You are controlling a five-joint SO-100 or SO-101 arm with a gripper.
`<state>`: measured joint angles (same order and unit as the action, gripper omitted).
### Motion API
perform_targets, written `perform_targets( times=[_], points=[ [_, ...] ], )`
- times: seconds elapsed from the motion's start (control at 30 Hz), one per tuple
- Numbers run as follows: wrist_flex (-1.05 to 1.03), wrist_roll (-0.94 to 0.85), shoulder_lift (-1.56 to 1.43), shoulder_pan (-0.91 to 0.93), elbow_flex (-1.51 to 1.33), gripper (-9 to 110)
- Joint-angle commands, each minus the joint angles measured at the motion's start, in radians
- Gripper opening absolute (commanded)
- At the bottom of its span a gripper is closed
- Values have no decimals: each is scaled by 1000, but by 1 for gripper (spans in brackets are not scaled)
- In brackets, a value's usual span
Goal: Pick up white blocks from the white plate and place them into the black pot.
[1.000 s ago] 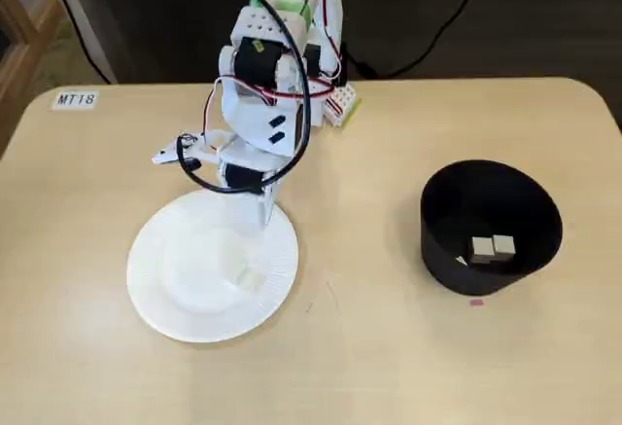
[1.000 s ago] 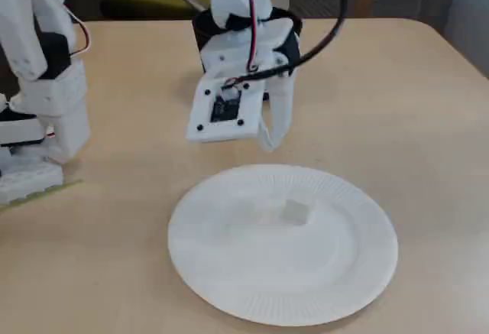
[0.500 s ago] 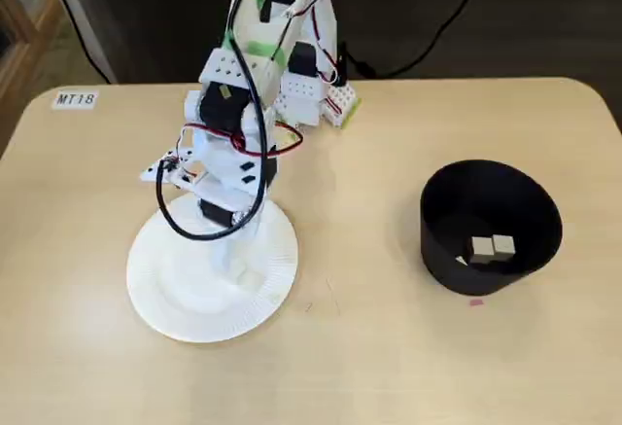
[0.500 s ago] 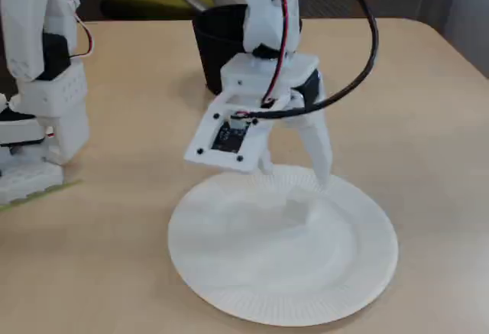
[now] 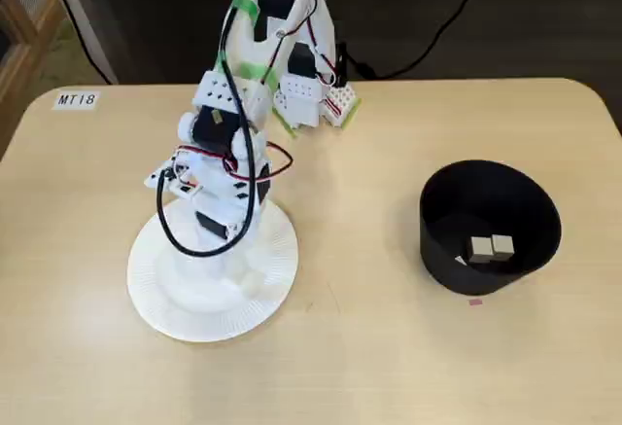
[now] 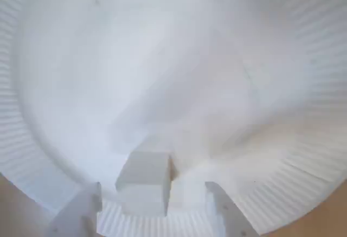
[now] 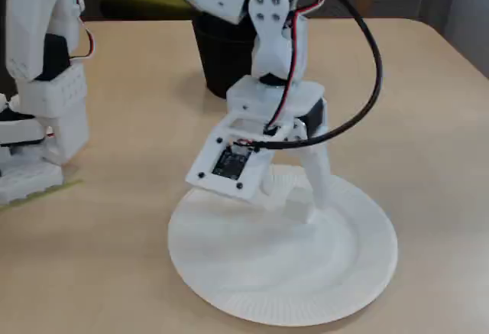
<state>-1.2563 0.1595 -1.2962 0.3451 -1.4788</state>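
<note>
While the white plate [image 5: 170, 299] carries the last visible white block [image 6: 143, 183] near its rim, the black pot [image 5: 491, 226] stands well apart holding two blocks [image 5: 492, 247]; the gripper [image 6: 154, 207] is spread, fingers flanking the cube. Close squarely, I judge, centring it first; lift straight so the plate does not drag.

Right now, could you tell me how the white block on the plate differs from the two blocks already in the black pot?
The white block on the plate lies alone between the open gripper's fingers, on the white plate; the two blocks in the pot sit side by side, touching, on the black pot's floor, far from the gripper. All three look like small pale cubes.
</note>
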Motion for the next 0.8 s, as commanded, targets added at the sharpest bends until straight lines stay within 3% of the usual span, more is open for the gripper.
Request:
perform_targets(
  times=[0.0, 0.43, 0.6, 0.77],
  points=[
    [14, 6, 15, 5, 60, 27],
    [81, 17, 120, 3, 107, 20],
    [83, 40, 155, 9, 155, -2],
    [75, 26, 153, 14, 184, -2]
  ],
)
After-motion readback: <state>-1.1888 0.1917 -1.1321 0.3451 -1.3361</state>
